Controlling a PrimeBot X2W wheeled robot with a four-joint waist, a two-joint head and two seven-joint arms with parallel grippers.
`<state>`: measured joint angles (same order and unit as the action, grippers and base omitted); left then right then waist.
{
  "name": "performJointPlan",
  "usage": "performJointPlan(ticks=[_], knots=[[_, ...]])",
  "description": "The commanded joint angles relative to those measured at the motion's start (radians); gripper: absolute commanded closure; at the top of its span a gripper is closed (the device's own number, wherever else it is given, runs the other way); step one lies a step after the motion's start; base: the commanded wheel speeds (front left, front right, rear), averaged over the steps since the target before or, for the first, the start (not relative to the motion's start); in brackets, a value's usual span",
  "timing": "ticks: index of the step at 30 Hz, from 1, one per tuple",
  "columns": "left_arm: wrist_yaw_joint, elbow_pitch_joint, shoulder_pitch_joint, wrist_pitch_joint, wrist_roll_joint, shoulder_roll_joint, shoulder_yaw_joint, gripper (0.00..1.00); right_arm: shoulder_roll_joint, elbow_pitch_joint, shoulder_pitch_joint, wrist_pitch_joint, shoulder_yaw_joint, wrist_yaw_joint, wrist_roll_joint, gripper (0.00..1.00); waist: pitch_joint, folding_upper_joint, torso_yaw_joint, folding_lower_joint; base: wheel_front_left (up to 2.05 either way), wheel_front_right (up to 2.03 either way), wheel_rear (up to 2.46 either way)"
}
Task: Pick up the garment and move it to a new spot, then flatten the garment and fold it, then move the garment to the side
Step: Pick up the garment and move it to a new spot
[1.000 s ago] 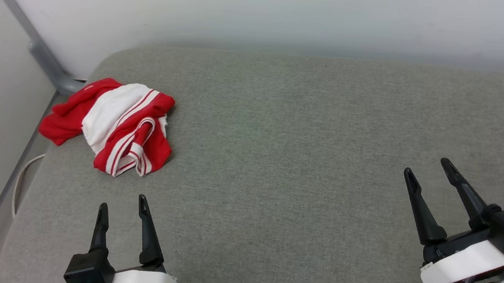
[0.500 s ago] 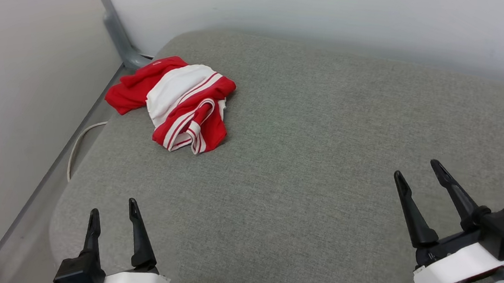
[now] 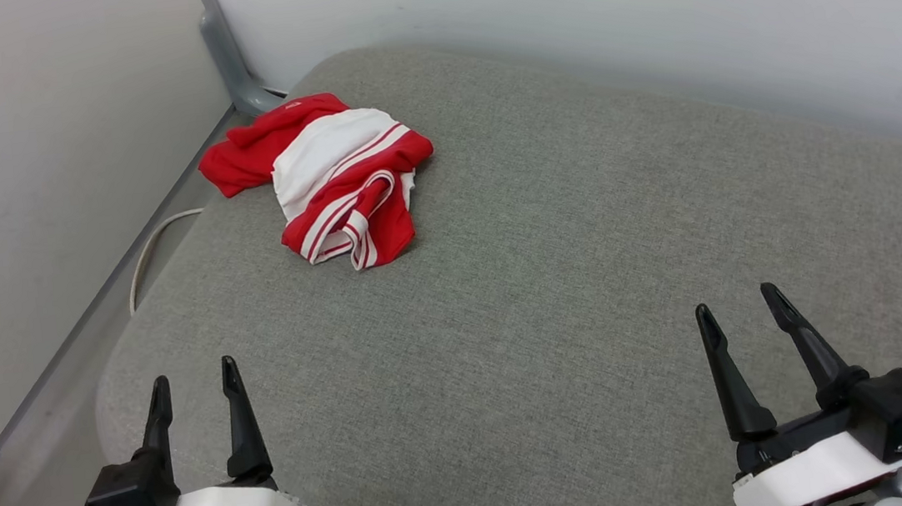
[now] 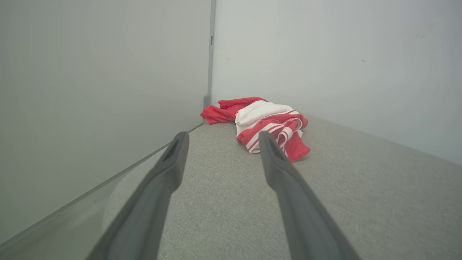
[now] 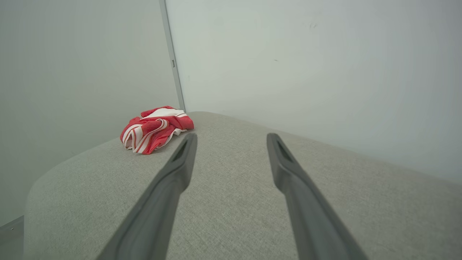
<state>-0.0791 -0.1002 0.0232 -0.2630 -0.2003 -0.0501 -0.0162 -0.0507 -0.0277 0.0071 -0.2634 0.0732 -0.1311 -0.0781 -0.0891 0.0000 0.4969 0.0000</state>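
The left gripper (image 3: pixel 194 376) and right gripper (image 3: pixel 737 302) stand open, empty — a careless reach may push the garment (image 3: pixel 343 180) off the cushion (image 3: pixel 554 276).

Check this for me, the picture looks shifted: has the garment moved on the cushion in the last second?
No. The garment lies just as close to the grey post at the far left corner of the cushion; the camera turned.
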Motion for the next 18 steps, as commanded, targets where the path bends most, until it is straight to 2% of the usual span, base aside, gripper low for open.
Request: performJointPlan(ticks=[1, 5, 10, 18], knots=[[0.008, 0.001, 0.018, -0.003, -0.004, 0.000, -0.007, 0.00, 0.001, 0.002, -0.015, -0.002, 0.000, 0.001, 0.007, 0.00, -0.009, 0.0000, -0.013, 0.0000, 0.00, 0.00, 0.00], [0.038, -0.005, 0.076, -0.003, -0.012, 0.000, -0.032, 0.00, 0.001, 0.010, -0.033, -0.002, 0.000, 0.001, 0.019, 0.00, -0.034, 0.0000, -0.036, 0.0000, 0.00, 0.00, 0.00], [0.099, -0.019, 0.202, -0.003, 0.022, -0.006, -0.115, 0.00, 0.001, 0.023, -0.058, -0.002, -0.002, 0.001, 0.045, 0.00, -0.084, 0.0000, -0.079, 0.0000, 0.00, 0.00, 0.00], [0.173, -0.058, 0.453, -0.003, 0.049, -0.075, -0.230, 0.00, 0.001, 0.064, -0.121, -0.002, -0.011, 0.001, 0.090, 0.00, -0.189, 0.0000, -0.154, 0.0000, 0.00, 0.00, 0.00]])
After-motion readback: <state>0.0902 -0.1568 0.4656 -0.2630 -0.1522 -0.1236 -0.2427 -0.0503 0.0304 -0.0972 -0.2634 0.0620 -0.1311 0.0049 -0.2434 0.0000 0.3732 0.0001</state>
